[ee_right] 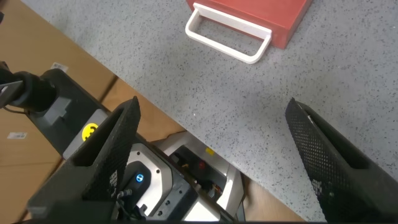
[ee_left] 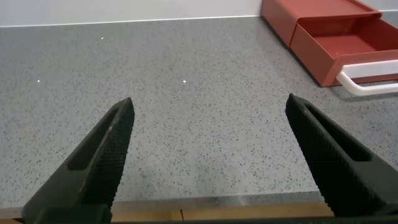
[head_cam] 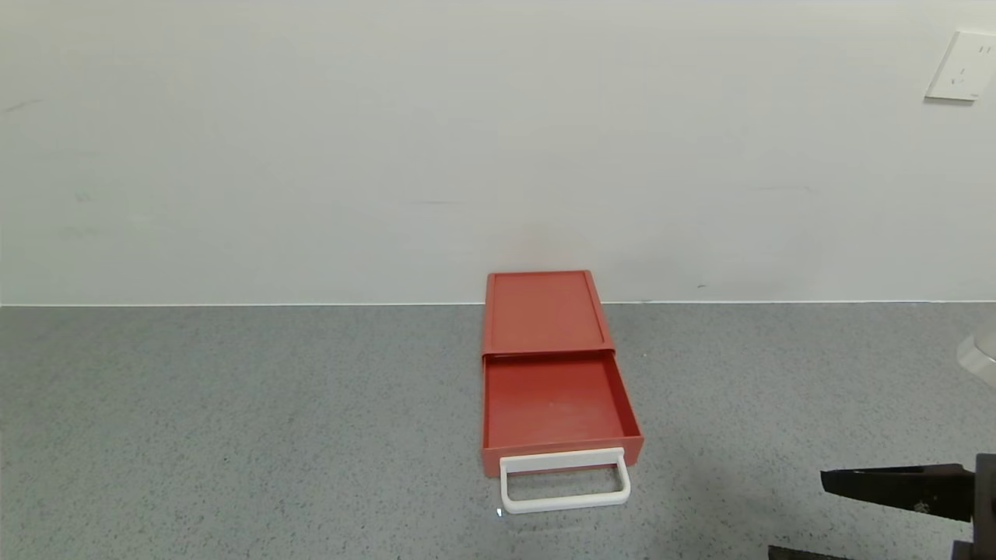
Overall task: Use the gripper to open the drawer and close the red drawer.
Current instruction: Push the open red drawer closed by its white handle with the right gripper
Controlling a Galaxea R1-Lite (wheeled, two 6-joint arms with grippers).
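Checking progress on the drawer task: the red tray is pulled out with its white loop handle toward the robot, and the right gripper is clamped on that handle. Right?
Not quite. The drawer is pulled out and its white handle faces the robot, but the right gripper is not on it: it is open and apart from the handle, near the counter's edge. The right wrist view shows this.

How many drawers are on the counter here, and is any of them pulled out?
1. A single red drawer sits mid-counter against the wall, its tray pulled out toward the robot, white handle in front. No other shows in any view.
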